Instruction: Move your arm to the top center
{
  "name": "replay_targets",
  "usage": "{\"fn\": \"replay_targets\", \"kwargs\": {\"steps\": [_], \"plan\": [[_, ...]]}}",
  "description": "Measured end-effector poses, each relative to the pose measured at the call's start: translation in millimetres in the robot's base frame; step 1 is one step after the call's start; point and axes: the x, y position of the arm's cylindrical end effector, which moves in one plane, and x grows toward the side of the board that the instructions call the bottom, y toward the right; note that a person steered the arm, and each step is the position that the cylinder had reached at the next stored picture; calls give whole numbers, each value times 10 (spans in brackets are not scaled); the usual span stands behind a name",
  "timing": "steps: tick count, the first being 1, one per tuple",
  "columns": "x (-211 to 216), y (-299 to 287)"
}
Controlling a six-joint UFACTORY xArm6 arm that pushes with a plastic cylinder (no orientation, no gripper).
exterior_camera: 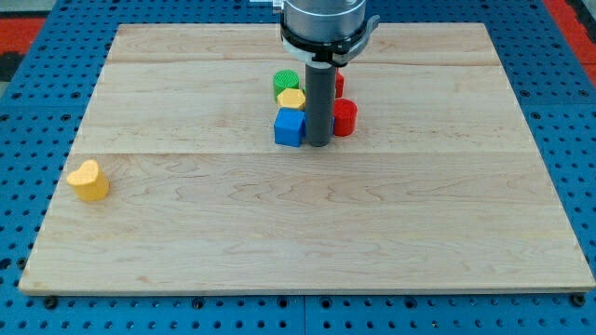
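Note:
My tip (318, 144) rests on the wooden board (307, 242) a little above the middle. It stands just right of a blue cube (290, 127) and just left of a red cylinder (345, 118). A yellow block (291, 98) lies behind the blue cube, and a green round block (285, 82) lies behind that. Another red block (339, 83) shows partly behind the rod. The rod hides part of this cluster.
A yellow heart-shaped block (88, 180) sits alone near the board's left edge. A blue pegboard (28, 186) surrounds the board. The arm's grey flange (323, 23) hangs over the top centre of the view.

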Motion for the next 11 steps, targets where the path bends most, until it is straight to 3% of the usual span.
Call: {"fn": "replay_targets", "kwargs": {"steps": [2, 3, 5, 6, 7, 9, 11], "plan": [[252, 280], [46, 724], [67, 746], [167, 1284], [-106, 1719], [-1137, 1511], [-1704, 244]]}}
